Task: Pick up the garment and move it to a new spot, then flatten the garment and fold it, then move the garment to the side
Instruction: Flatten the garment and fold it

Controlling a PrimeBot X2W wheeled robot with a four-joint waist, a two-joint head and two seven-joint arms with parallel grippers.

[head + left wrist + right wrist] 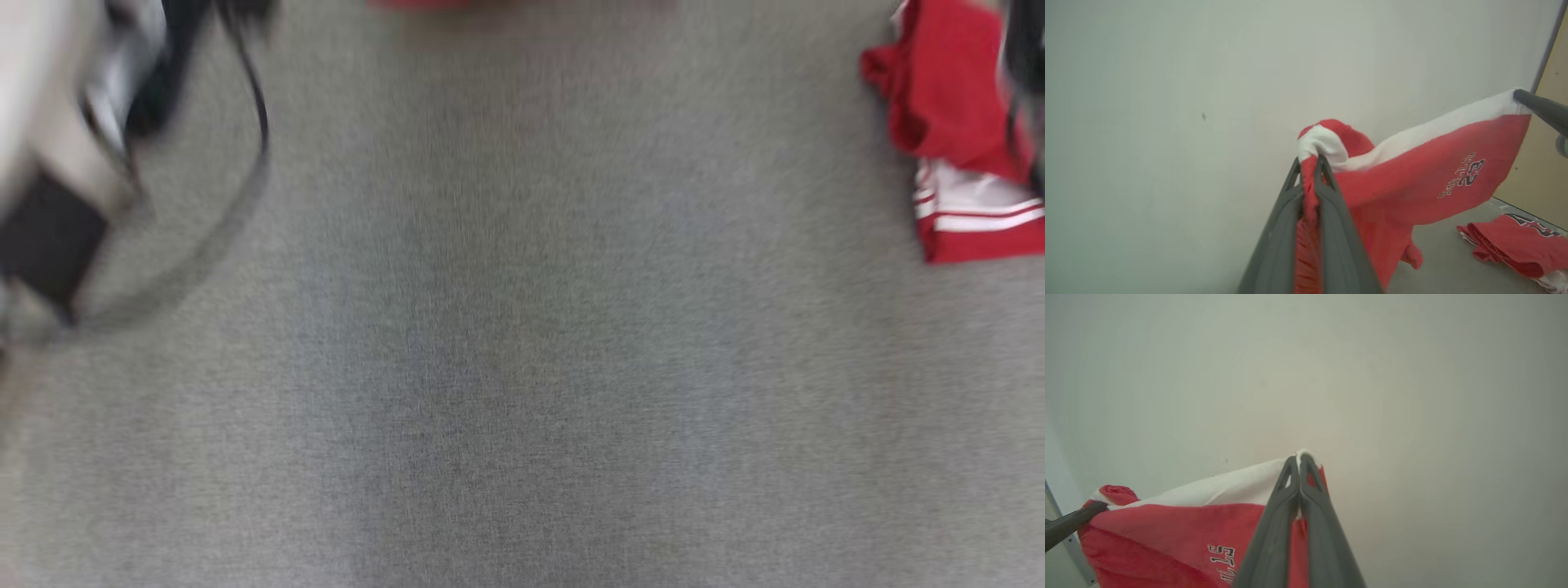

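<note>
Pale wall (1167, 81) backs both wrist views. A grey table top spreads across the head view, blurred.

The garment (1433, 171), red with a white band (1425, 134) along its top edge, is off the table. It hangs in the air between the two arms, with the lower part drooping free. It is held by the band at both ends, likely so it opens under its own weight before being laid at the new spot. By my read, flattening and folding are not yet done.

A second red garment (1515, 245) lies crumpled on the table below, well apart from the held one.

- **Left gripper (1309, 163):** fingers pressed together, pinching a bunched end of the band, with cloth running down between them.
- **Right gripper (1299, 459):** fingers pressed together on the other end, a white tip poking past them.

**What each view adds:**
- **Left wrist view:** the whole span, the number print (1466, 173) and the table pile.
- **Right wrist view:** a close look at the right pinch and part of the lettering.
- **Head view:** the table top where the garment may land, and a pale forearm (49, 122) at upper left. It also has red-white cloth (955, 122) at upper right; I cannot tell which garment that is.
</note>
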